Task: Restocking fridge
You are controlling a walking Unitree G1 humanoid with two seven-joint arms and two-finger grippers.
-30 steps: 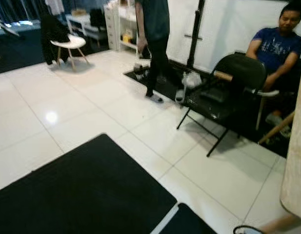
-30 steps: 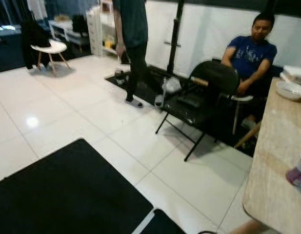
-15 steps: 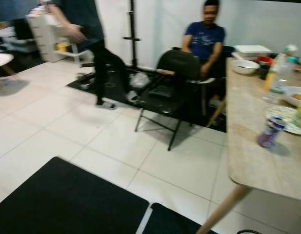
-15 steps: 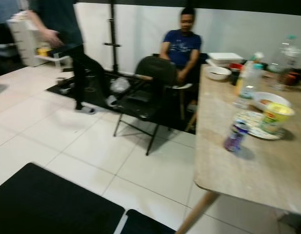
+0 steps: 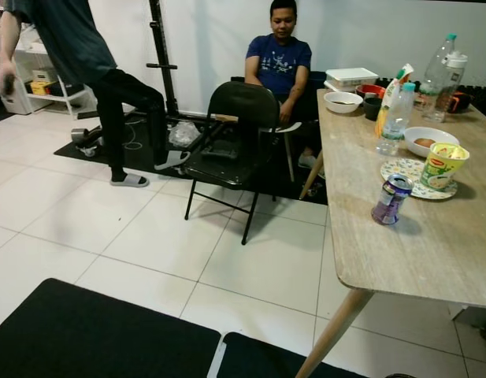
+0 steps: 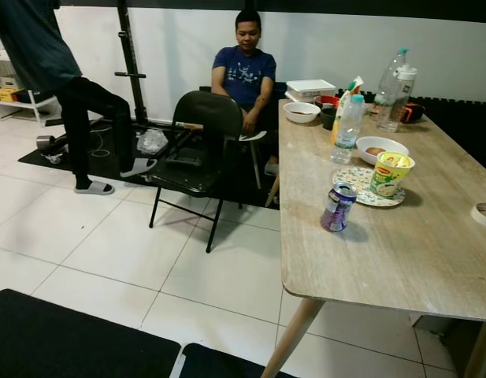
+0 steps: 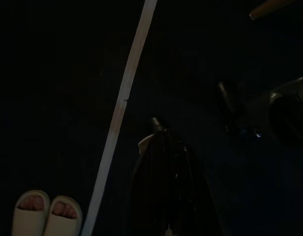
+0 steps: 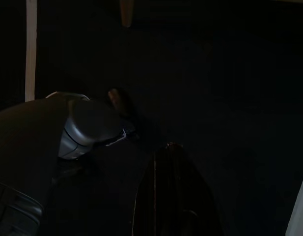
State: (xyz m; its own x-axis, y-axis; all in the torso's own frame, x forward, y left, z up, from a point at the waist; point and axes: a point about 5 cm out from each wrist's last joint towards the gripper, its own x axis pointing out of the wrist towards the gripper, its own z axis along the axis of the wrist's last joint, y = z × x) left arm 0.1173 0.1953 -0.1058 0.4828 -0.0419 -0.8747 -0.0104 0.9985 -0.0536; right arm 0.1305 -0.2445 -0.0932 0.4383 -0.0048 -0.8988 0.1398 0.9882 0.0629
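Observation:
A purple drink can (image 5: 391, 199) stands near the front of a long wooden table (image 5: 400, 252) on my right. Behind it are a yellow-green noodle cup (image 5: 443, 165) on a patterned plate (image 5: 400, 169), a clear water bottle (image 5: 395, 120), a juice carton (image 5: 392, 90) and several bowls and containers. Both arms hang idle low over a dark mat. The left gripper (image 7: 158, 129) and the right gripper (image 8: 171, 146) each show as dark fingers meeting in a point, holding nothing.
A black folding chair (image 5: 235, 134) stands on the white tiles left of the table. A person in a blue shirt (image 5: 280, 59) sits behind it. Another person (image 5: 77, 63) stands at the far left. Black mats (image 5: 93, 339) lie at my feet. Sandalled feet (image 7: 45, 214) stand nearby.
The camera has swung to the right, bringing the table and its items fully into view. The standing person is still left of the chair.

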